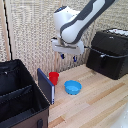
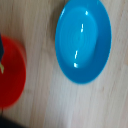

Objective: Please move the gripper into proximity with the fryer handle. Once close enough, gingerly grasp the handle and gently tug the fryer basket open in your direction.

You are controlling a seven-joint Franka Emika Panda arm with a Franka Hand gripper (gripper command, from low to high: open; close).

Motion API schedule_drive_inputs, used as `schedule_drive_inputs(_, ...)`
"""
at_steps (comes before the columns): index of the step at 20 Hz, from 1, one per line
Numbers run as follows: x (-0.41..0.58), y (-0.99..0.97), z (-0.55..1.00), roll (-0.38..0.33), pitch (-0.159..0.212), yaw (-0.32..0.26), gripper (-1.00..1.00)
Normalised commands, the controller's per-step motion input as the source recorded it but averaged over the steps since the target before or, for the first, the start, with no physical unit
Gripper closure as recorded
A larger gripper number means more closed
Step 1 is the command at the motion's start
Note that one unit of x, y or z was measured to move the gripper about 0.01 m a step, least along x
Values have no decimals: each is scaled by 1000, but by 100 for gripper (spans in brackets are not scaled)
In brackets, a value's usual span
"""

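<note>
Fryer basket handle apparently faces exterior view's left; gripper apart.

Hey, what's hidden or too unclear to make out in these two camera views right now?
- Fryer basket handle: exterior view, too small and dark to separate from the front.
- Gripper finger spacing: exterior view, blurred; absent from wrist view.
- Red cup: wrist view, cut off by the edge.
- Black case: exterior view, cropped.
</note>
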Motion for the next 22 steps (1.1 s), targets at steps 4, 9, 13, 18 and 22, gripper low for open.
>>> schedule_drive_inputs(4, 88, -614, -193, -338, -34, 0, -100)
schedule_drive_inputs(9, 2, -725, -219, -256, -34, -20, -100)
schedule_drive_inputs(13, 0, -766, -120, -152, -57, -28, -100)
schedule_drive_inputs(18, 3, -734, -46, -86, -97, -5, -100)
schedule_drive_inputs(22, 0, -746, -51, -40, -93, 0, -100)
